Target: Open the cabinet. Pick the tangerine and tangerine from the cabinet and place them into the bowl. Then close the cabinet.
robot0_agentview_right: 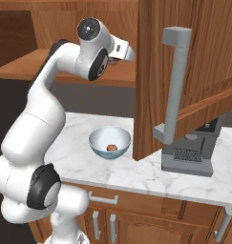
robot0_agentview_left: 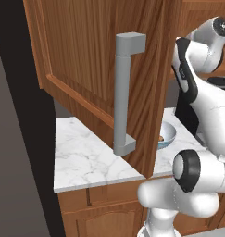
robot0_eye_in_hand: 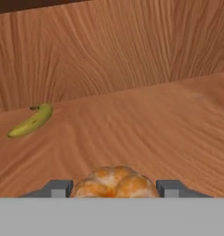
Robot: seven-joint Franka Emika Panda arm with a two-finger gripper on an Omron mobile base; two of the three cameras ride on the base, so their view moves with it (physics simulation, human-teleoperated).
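In hand view I see my gripper (robot0_eye_in_hand: 114,188) pinching a tangerine (robot0_eye_in_hand: 114,183); right base view shows another tangerine (robot0_agentview_right: 111,147) inside the bowl (robot0_agentview_right: 99,137).

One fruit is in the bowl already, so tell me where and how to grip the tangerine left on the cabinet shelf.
Grip the tangerine across its widest middle, coming level along the shelf from the open front. It is round and sits free, with the banana well off to one side. The claw already has a fingertip on each flank.
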